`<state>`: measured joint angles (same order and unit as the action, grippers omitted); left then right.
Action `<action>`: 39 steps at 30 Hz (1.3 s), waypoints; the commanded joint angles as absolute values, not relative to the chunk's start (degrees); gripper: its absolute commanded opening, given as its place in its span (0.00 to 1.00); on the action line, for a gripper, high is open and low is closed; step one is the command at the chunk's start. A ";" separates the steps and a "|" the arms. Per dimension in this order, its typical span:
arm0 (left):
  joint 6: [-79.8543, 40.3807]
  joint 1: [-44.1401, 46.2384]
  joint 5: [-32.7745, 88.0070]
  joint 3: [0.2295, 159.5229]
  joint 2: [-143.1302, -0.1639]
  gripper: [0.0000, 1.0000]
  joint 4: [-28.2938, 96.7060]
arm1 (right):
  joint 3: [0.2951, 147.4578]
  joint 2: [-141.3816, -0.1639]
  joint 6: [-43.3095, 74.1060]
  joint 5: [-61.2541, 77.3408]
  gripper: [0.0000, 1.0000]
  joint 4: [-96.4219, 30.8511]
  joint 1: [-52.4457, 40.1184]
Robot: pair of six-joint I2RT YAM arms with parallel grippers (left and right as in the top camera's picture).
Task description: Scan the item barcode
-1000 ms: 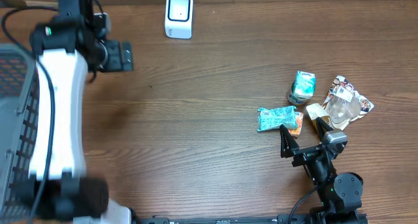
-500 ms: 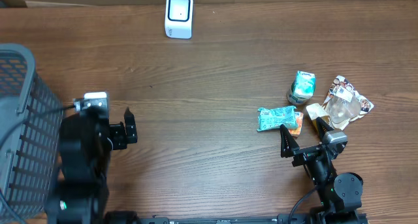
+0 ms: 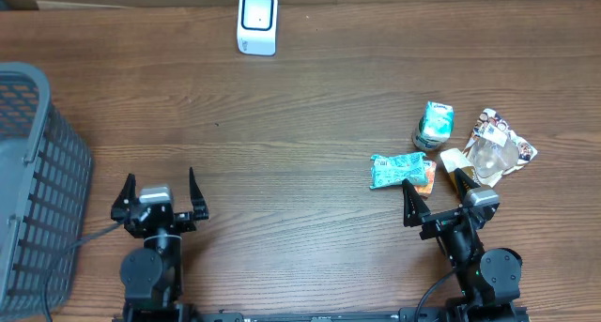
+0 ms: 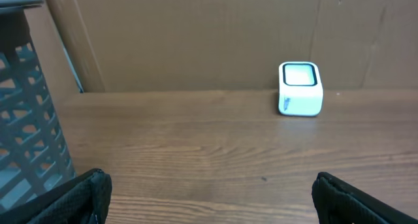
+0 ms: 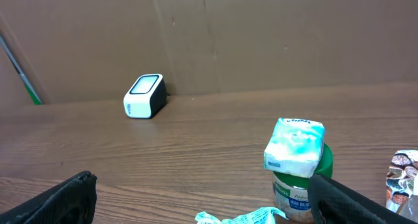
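**A:** What is being shown along the left edge?

**B:** A grey mesh basket (image 3: pixel 38 172) is being shown there, and its outer wall is being cut off by the frame. It is taking up the left edge of the bench (image 3: pixel 300 106). Just to its right, near the front edge, the left end effector (image 3: pixel 160 186) is being held wide open and empty. It is being pointed toward the far edge.

**A:** How much room is being left ahead of it?

**B:** A broad run of bare wood is being left open across the middle of the bench. The white barcode scanner (image 3: pixel 257 23) is being stood close to the far edge, well apart from both arms. In the left wrist view the scanner (image 4: pixel 300 88) is being seen against a brown backing board (image 4: pixel 196 34).

**A:** And where are the items being kept?

**B:** They are being kept bunched on the right half of the bench, well apart from the scanner. A teal packet (image 3: pixel 396 170) is being laid flat at the near-left corner of the bunch, and its right end is overlapping an orange packet (image 3: pixel 428 179). Behind these, a green jar (image 5: pixel 297 191) is being topped by a teal-and-white pack (image 3: pixel 435 120). Further right, crumpled clear plastic (image 3: pixel 488 155) is being rested on a printed wrapper (image 3: pixel 507 139).

**A:** And the right arm?

**B:** The right end effector (image 3: pixel 439 202) is being held wide open and is gripping nothing, just in front of the bunch. One fingertip is being held well above the bench, clear of the teal packet. Only a narrow strip of bench is being left toward the right edge.
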<state>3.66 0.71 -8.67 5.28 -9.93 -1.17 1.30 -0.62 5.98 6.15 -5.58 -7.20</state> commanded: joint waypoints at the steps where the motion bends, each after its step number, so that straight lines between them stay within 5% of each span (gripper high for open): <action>1: 10.66 0.40 -8.95 0.67 -4.49 1.00 -1.85 | 1.06 -0.16 5.89 6.24 1.00 -5.39 -7.01; 39: 13.74 0.45 -8.71 0.27 -0.25 1.00 3.60 | 1.06 -0.16 5.89 6.24 1.00 -5.39 -7.01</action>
